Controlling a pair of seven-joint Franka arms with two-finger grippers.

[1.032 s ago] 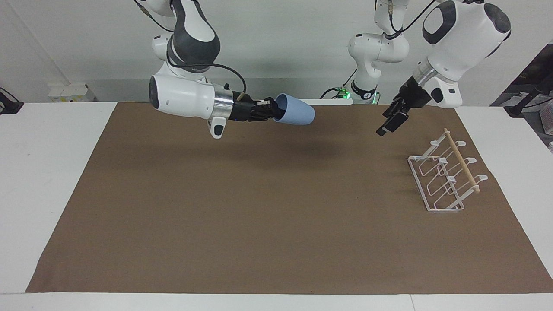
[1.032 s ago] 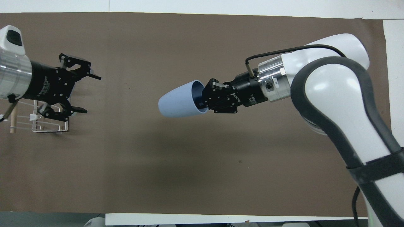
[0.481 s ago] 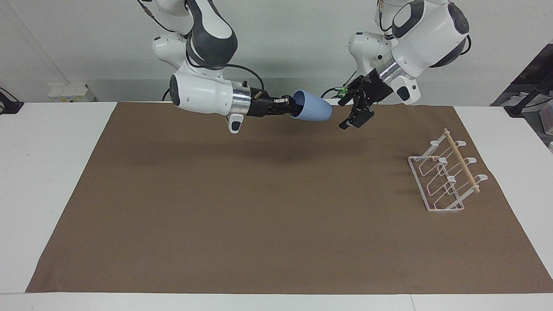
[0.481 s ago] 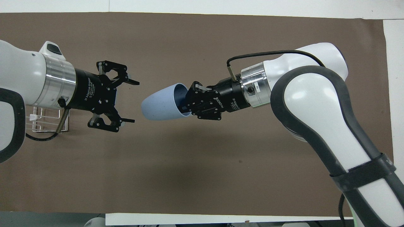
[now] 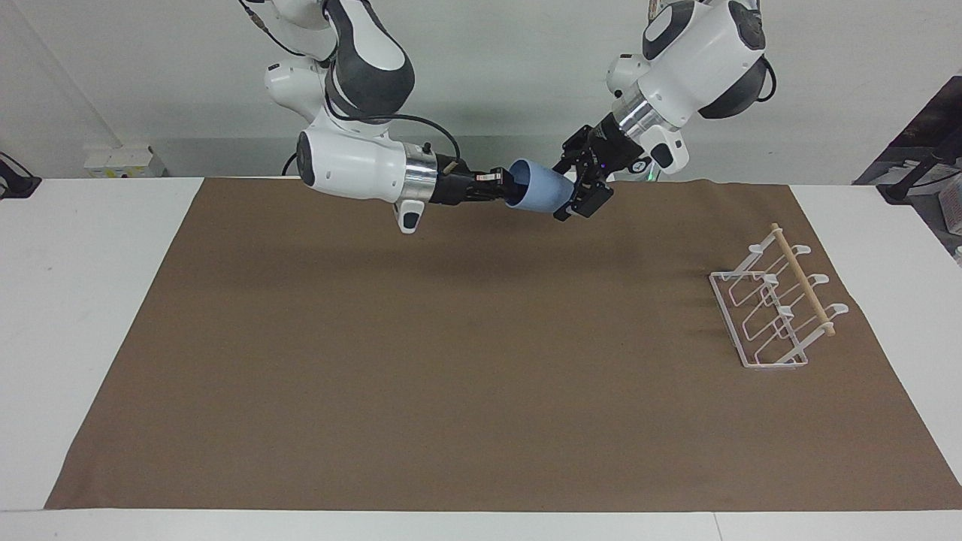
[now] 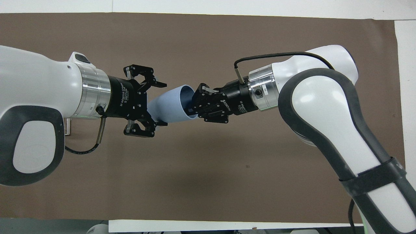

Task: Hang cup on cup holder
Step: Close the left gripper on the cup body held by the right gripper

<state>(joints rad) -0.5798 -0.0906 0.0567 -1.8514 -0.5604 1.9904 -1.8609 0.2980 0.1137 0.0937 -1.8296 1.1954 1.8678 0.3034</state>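
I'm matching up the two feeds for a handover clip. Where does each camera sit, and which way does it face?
Facing view: high across the table, looking at the robots; both arms hang in from the top, the cup holder at the left arm's end.
Overhead view: above the robots' end, looking steeply down and forward; both arms enter from the sides.
Shared: the right gripper holding the cup by its rim, the open left gripper around its base, and the brown mat.

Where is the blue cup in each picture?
Facing view: the cup is near the top middle, up in the air, lying sideways between the two grippers.
Overhead view: the cup is just left of the middle, its open mouth turned to the right gripper.
Shared landmark: the left gripper, open around the cup's closed end in both views.
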